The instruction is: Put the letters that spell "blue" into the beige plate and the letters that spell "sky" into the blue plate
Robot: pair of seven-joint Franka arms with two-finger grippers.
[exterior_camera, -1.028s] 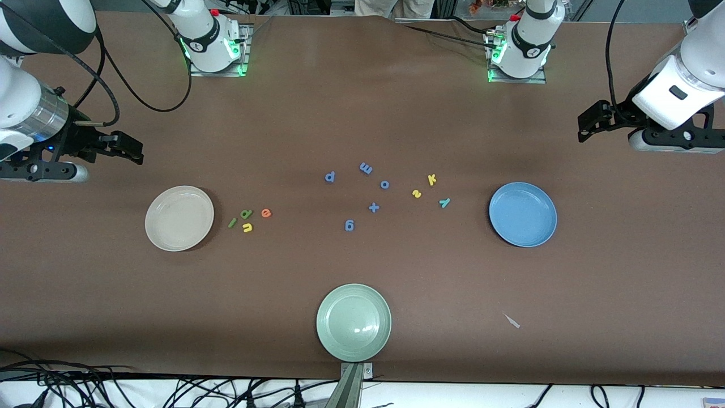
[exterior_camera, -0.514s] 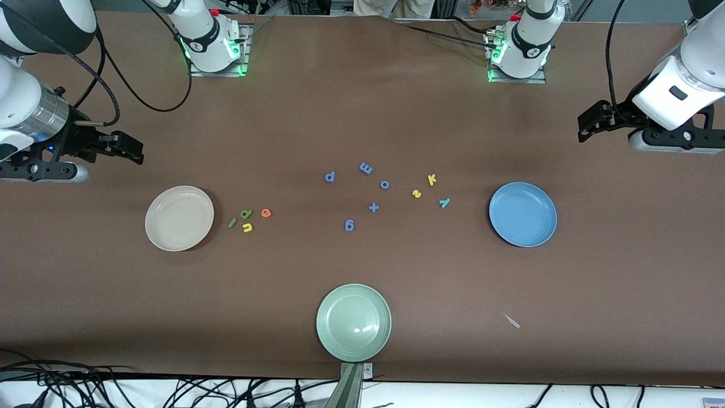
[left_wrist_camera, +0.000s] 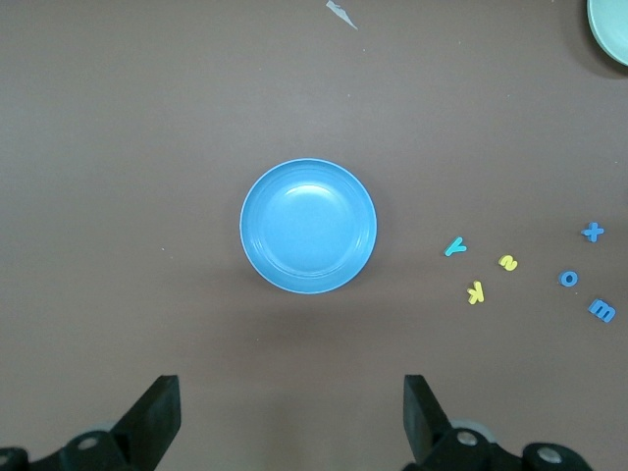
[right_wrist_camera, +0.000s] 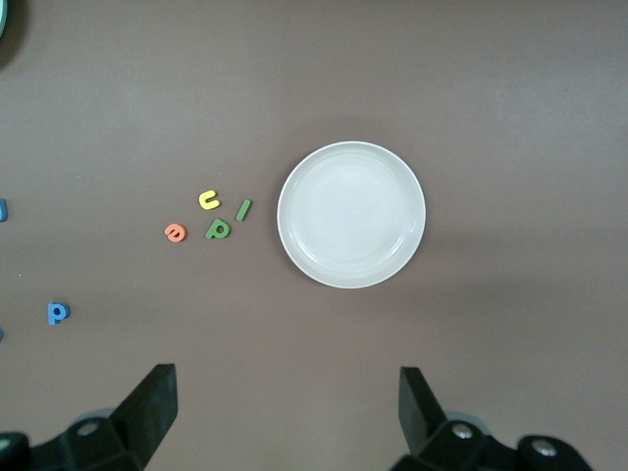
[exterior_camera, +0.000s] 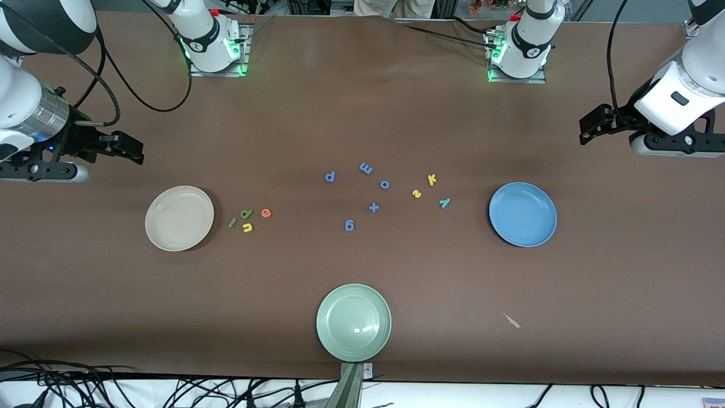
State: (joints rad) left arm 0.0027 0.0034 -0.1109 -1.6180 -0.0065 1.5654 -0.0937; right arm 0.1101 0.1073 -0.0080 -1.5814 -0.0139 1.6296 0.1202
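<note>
left tool (exterior_camera: 589,122) has shifted slightly, empty and open; right tool (exterior_camera: 127,148) waits open; both plates still empty, sorting not begun

The worktop (exterior_camera: 362,113) is showing a plain matte brown. The beige plate (exterior_camera: 179,218) is looking off-white, the blue plate (exterior_camera: 523,214) medium blue, and a third plate (exterior_camera: 354,322) pale green. Among the small letters, the b (exterior_camera: 246,214) is showing bright green, the l (exterior_camera: 232,222) olive, the u (exterior_camera: 247,228) yellow, the e (exterior_camera: 265,213) orange, the s (exterior_camera: 417,194) and k (exterior_camera: 431,179) yellow, the y (exterior_camera: 444,202) teal.
</note>
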